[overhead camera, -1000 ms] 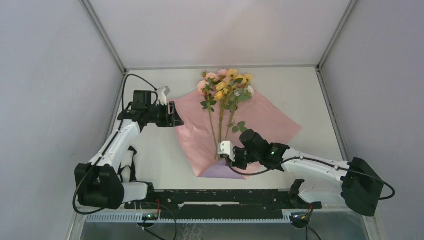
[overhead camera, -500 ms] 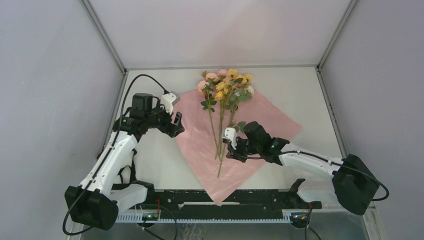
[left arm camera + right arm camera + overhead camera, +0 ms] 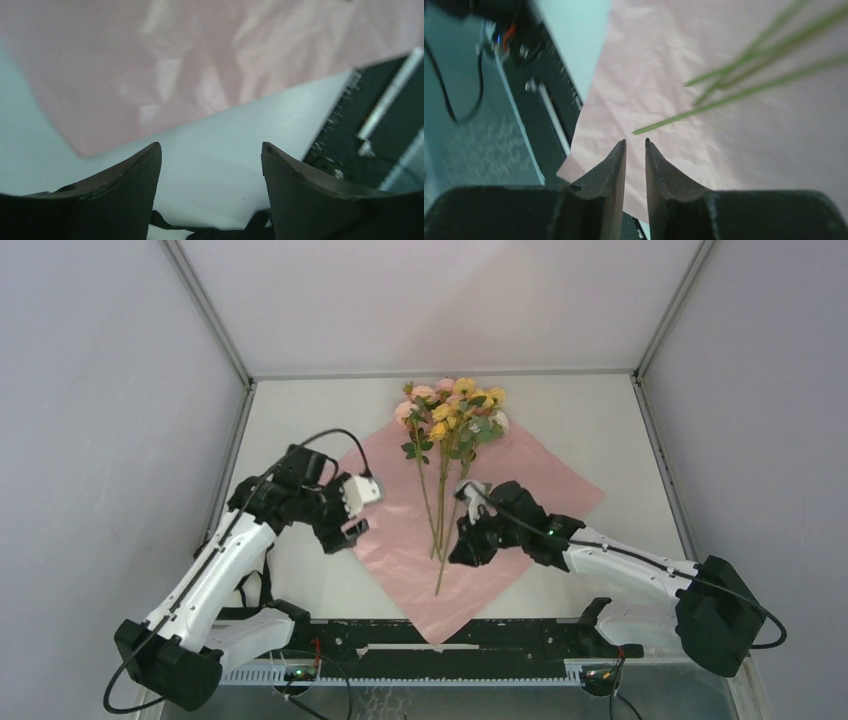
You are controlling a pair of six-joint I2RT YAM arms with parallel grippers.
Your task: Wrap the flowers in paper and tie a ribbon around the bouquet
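Note:
The flowers [image 3: 452,405] lie on the paper [image 3: 530,485], blooms toward the far side, thin stems [image 3: 440,535] running toward me. The pinkish paper lies flat and open as a diamond. My left gripper [image 3: 356,514] hovers open over the paper's left edge; in the left wrist view its jaws stand wide [image 3: 211,147] above bare table, with the paper [image 3: 175,75] just beyond. My right gripper [image 3: 462,545] hangs over the paper just right of the stems. Its jaws [image 3: 635,142] are parted by a narrow gap with nothing between them, and the stem tips [image 3: 744,90] lie just beyond. The ribbon lies on the table by my left arm.
A black rail [image 3: 440,635] with wiring runs along the table's near edge, and the paper's near corner reaches it. It also shows in the left wrist view, rail [image 3: 380,125], and the right wrist view, rail [image 3: 539,90]. Grey walls close in the left, right and back.
The paper's near corner, folded up under the right gripper a second ago, now lies flat. The right gripper has risen, moved back and parted slightly. The left gripper has moved nearer along the paper's left edge.

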